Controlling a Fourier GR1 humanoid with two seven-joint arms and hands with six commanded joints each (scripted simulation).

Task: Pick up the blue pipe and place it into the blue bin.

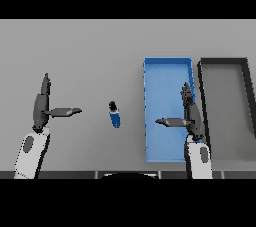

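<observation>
My right robot hand (pixel 189 113): spread wide, fingers straight and thumb sticking out to the left. It holds nothing. It is over the right side of the blue bin (pixel 161 73).
My left robot hand (pixel 42 106): spread too, thumb pointing right, holding nothing, at the left of the worktop (pixel 75 51).
Blue pipe (pixel 115 116): small, blue with a dark far end. It lies on the worktop between my hands, just left of the blue bin, touching nothing else.
Dark bin (pixel 225 62): just right of the blue one.

Grey table (pixel 90 51) across the view, dark-rimmed grey bin (pixel 226 106) at far right, long side running away from the near edge, standing on the table
</observation>
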